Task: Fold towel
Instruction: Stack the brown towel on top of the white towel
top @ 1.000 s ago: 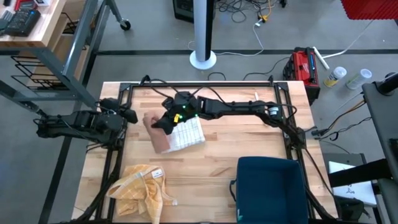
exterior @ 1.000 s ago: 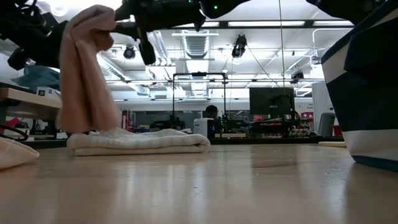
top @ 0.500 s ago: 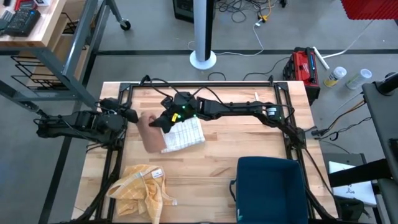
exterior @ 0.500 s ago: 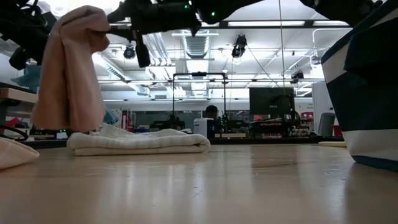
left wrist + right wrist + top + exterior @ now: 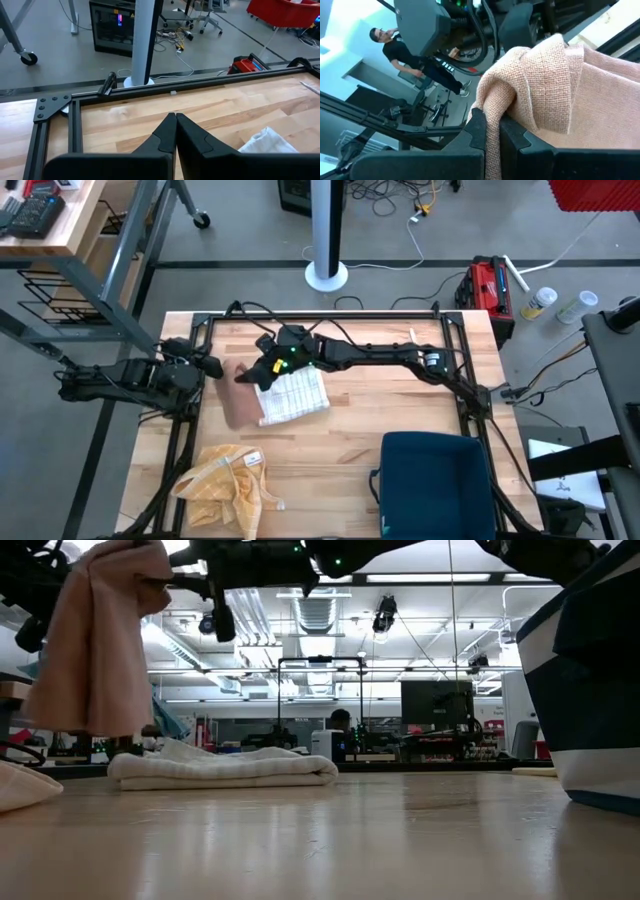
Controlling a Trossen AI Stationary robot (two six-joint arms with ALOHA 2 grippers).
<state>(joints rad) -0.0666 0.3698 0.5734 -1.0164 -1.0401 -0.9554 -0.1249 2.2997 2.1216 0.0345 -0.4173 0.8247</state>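
Note:
A pink towel (image 5: 95, 640) hangs from my right gripper (image 5: 252, 375), which is shut on its top and reaches in from the table's right to left of centre. Just right of the pink towel, a folded white towel (image 5: 293, 395) lies flat on the wood; it also shows in the low view (image 5: 220, 766). My left gripper (image 5: 175, 127) is shut on nothing and waits at the table's left edge (image 5: 205, 365). My right gripper pinches a bunched fold at the pink towel's top (image 5: 495, 100) between its two fingers, several layers thick. The fingers come nearly level from the table's right side. The towel hangs slack below them, its lower end (image 5: 85, 725) above the table.
A crumpled yellow cloth (image 5: 228, 480) lies at the near left corner. A dark blue bin (image 5: 435, 480) stands at the near right. A black frame (image 5: 320, 317) runs round the table's working area. A person (image 5: 400, 47) stands in the room beyond.
The pink towel has swung toward the table's left edge in my right gripper. Its lower end, which hung by the white towel's left end, has risen and now hangs clear to the left of it. The white towel has stayed put.

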